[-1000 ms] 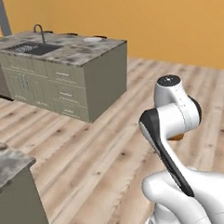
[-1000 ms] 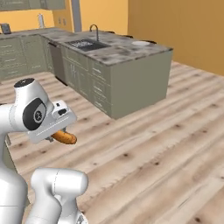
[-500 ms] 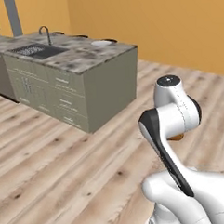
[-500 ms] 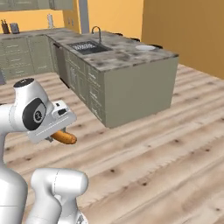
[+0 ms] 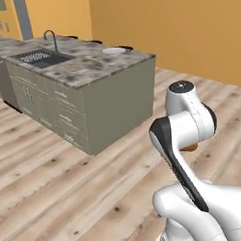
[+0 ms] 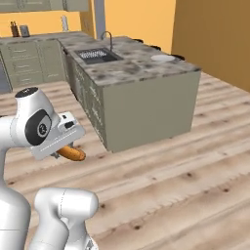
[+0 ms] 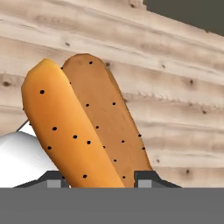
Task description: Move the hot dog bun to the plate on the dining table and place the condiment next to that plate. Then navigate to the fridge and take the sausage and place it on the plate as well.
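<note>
Holding the hot dog bun (image 7: pixel 87 127), gripper (image 7: pixel 101 177) clamped.

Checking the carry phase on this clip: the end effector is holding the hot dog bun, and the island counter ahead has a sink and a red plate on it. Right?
Nearly. The plate is white, not red; the right base view shows it near the end of the island counter. The rest holds: the end effector grips the hot dog bun, and the sink sits in that counter.
</note>
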You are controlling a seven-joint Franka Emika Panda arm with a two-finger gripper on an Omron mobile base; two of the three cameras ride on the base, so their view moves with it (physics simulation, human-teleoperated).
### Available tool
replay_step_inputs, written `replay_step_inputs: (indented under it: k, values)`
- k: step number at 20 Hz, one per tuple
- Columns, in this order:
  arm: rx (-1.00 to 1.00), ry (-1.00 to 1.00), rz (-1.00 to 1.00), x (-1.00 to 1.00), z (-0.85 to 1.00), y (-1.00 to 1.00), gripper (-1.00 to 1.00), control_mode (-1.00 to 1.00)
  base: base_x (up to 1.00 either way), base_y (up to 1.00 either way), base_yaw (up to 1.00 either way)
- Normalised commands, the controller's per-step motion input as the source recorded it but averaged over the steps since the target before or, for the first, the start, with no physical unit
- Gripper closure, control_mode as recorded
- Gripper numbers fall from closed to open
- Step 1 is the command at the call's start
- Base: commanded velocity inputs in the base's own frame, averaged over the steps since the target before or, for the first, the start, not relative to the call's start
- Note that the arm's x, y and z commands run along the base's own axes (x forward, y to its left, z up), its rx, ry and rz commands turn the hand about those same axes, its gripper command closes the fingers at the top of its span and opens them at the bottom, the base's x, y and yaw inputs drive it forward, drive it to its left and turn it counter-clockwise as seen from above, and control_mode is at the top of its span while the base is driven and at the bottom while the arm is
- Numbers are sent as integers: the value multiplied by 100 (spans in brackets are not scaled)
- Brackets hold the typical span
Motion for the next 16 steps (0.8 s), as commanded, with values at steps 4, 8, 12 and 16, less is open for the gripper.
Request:
replay_step_inputs:
  k: [4,8,12,16]
  values:
    - [0,0,0,0,0,0,100,100,80,-91,26]
    - [0,0,0,0,0,0,100,100,82,-87,25]
    - [0,0,0,0,0,0,100,100,82,-89,26]
    - [0,0,0,0,0,0,100,100,80,-88,27]
